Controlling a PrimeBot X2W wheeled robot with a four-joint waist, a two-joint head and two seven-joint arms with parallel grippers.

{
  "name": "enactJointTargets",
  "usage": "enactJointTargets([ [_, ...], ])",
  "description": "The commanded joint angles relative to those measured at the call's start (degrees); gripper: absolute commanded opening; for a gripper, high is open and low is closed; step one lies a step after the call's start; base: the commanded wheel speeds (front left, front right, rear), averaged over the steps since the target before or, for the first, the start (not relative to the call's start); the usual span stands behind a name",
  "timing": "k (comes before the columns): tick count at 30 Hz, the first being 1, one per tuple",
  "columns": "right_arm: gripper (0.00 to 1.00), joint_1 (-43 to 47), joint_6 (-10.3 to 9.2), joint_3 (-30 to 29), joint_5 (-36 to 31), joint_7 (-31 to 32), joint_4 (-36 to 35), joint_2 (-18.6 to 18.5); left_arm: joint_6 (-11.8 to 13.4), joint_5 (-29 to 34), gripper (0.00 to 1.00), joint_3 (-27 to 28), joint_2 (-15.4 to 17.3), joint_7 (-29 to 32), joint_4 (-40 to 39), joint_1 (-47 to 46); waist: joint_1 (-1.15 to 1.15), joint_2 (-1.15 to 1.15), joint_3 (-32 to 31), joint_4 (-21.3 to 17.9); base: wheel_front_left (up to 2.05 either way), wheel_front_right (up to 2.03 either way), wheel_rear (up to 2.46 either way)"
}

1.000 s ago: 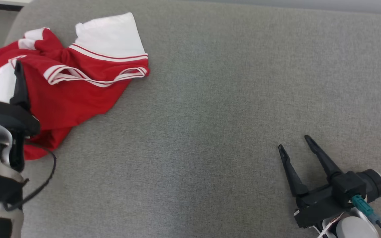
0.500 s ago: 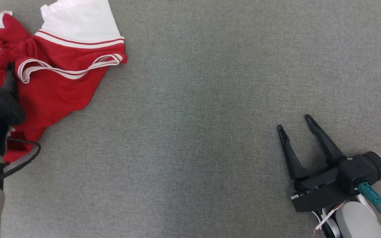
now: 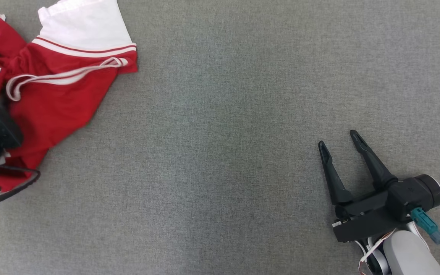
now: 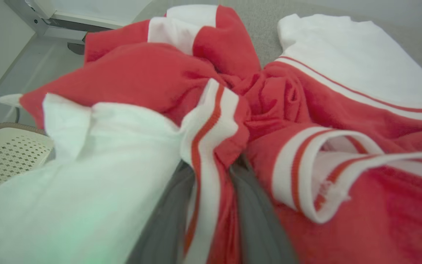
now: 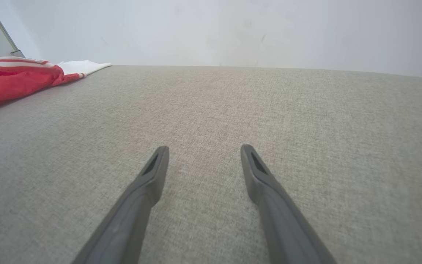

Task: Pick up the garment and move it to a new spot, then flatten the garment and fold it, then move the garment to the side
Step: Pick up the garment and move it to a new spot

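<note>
While the right gripper point(image 3: 336, 137) sat nearest the viewer at the lower right, its two dark fingers were spread wide and held nothing, poised over a bare grey fabric surface point(image 3: 220, 160). At the far left, the left gripper point(image 4: 213, 172) had its fingers pressed against either side of a striped red-and-white band of the garment point(image 3: 63, 103), gripping that one narrow fold. Beyond the fingers the garment lay crumpled in a heap of red cloth and white panels, at the far left of the surface, close to its edge and well apart from the right gripper.

The step in hand looked to be the pick-up. A pinch on a single thin band is likely to slip, so the lift probably wants to be slow and straight up until the trailing cloth hangs free. The carry should then head toward the open middle, since dragging would bunch the heap further. The free right gripper could take a second edge once the cloth is set down.
</note>
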Motion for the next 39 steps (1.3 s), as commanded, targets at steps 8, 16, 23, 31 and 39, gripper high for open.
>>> enactJointTargets([
  [8, 1.00, 0.67, -0.05, 0.40, 1.11, 0.21, 2.76, 1.29, -0.15, -1.00, 0.00, -2.86, 2.30, -5.38, -3.66, 3.32, 0.00, 0.00, -2.49, -0.88, 0.00, 0.00, 0.00],
  [16, 1.00, 1.47, -0.05, 1.04, 1.97, 0.14, 4.13, 2.98, -0.17, -4.01, 0.00, -6.49, 4.31, -7.59, -10.06, 6.16, 0.00, 0.00, -7.25, -1.66, 0.00, 0.00, 0.00],
  [23, 1.00, 2.42, -0.05, 2.10, 2.45, 0.14, 5.28, 4.50, -0.18, -5.26, 0.00, -8.20, 6.21, -7.98, -17.55, 8.64, 0.00, 0.00, -12.03, -3.09, 0.00, 0.00, 0.00],
  [31, 1.00, 4.30, -0.05, 2.52, 3.08, 0.12, 6.01, 5.87, 0.54, -5.80, 0.00, -8.61, 7.11, -6.86, -27.38, 11.12, 0.00, 0.00, -16.94, -5.58, 0.00, 0.00, 0.00],
  [39, 1.00, 5.96, -0.05, 2.36, 3.10, 0.13, 6.10, 6.20, 2.23, -5.66, 0.00, -9.94, 6.88, -2.30, -37.92, 13.50, 0.00, 0.00, -20.26, -9.07, 0.00, 0.00, 0.00],
])
